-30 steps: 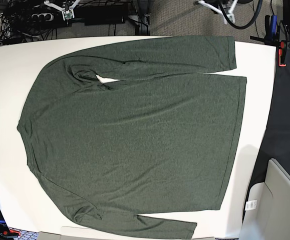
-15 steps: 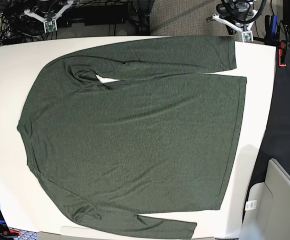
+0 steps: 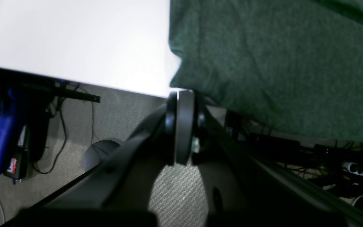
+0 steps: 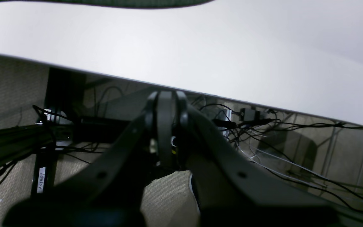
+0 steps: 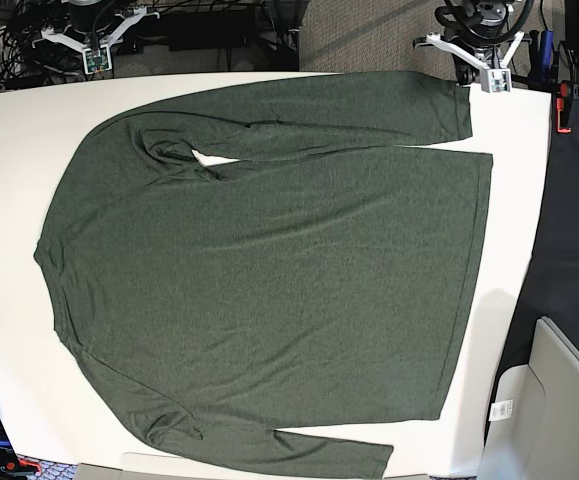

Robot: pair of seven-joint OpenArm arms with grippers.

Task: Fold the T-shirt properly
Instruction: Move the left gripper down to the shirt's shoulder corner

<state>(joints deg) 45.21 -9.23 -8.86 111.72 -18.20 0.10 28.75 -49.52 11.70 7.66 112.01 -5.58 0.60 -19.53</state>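
Left claw (image 3: 181,126) and right claw (image 4: 166,132): both closed, empty.

White table (image 5: 14,150) — green T-shirt (image 5: 269,270) spread flat.

I see my left gripper (image 5: 491,80) now nearer the table's far edge than a second ago, beside the T-shirt (image 5: 269,270) sleeve cuff, my right gripper (image 5: 91,60) shifted further left along that far edge, just off the white table (image 5: 9,150)
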